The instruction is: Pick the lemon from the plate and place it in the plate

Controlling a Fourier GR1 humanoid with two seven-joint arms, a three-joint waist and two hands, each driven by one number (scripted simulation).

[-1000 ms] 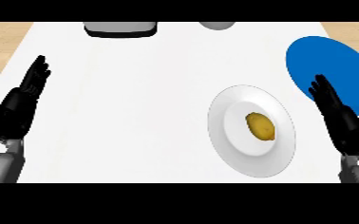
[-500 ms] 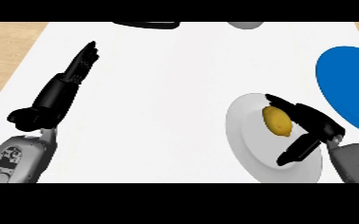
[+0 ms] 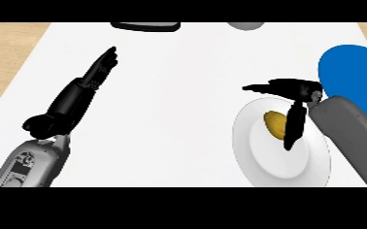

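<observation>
Right hand (image 3: 292, 97) sat over the lemon (image 3: 275, 124) on the white plate (image 3: 279, 162), fingers spread and not closed yet, so it looked like grasp-then-lift to the blue plate (image 3: 344, 73) came next.

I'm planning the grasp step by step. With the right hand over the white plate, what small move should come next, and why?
Probably lower the right robot hand and close it round the yellow lemon. The hand is open above the round white plate, one finger beside the lemon, nothing gripped yet.
</observation>
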